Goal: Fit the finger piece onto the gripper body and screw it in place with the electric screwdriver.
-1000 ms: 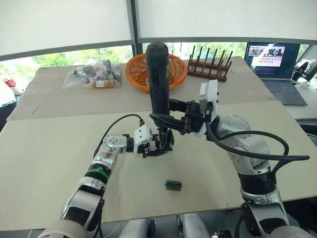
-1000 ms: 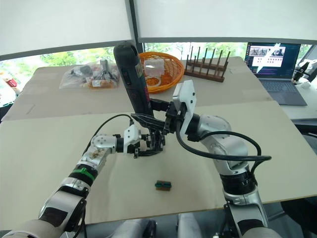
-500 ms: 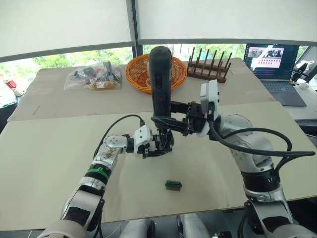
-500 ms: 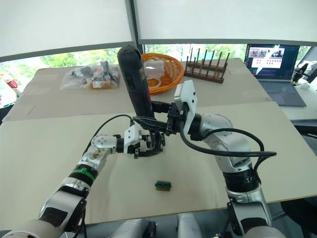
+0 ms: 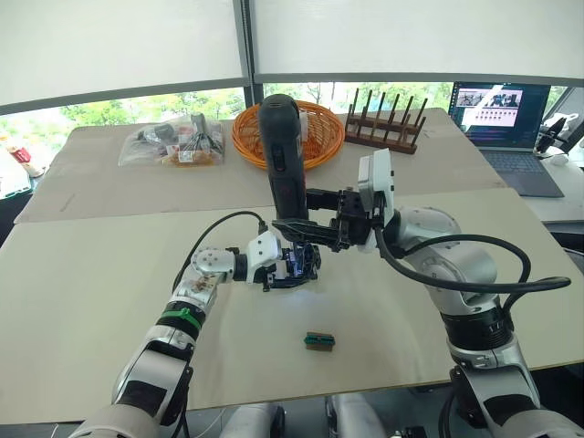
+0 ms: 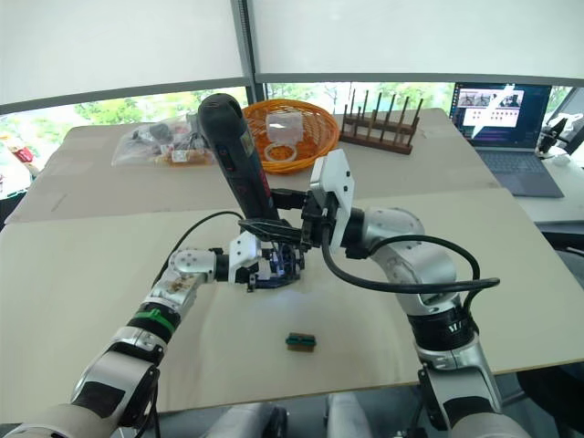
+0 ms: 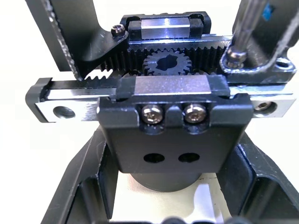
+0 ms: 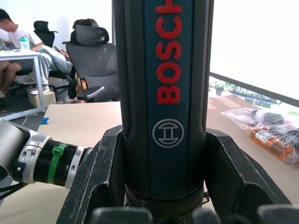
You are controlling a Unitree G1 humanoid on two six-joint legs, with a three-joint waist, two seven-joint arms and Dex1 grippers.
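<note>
My left gripper (image 5: 286, 270) is shut on the gripper body (image 7: 170, 126), holding it just above the table's middle. The body is a black block with a toothed gear, metal rails and two screws on its face. My right gripper (image 5: 307, 224) is shut on the electric screwdriver (image 5: 281, 151), a thick black tool with red lettering, standing nearly upright and leaning left. Its thin metal bit (image 7: 245, 23) comes down onto a screw (image 7: 232, 57) in the black finger piece (image 7: 275, 51) at one end of the body's rail. A bluish light falls on the body.
A small green-and-brown block (image 5: 318, 340) lies on the table nearer to me. At the back stand an orange basket (image 5: 319, 137), a wooden rack (image 5: 385, 119), a plastic bag of parts (image 5: 173, 141) and a laptop (image 5: 506, 114). People sit at desks (image 8: 28, 51) behind.
The screwdriver's top has swung to the left and my right gripper has shifted slightly left. A bluish glow now shows on the gripper body. The left gripper has stayed put.
</note>
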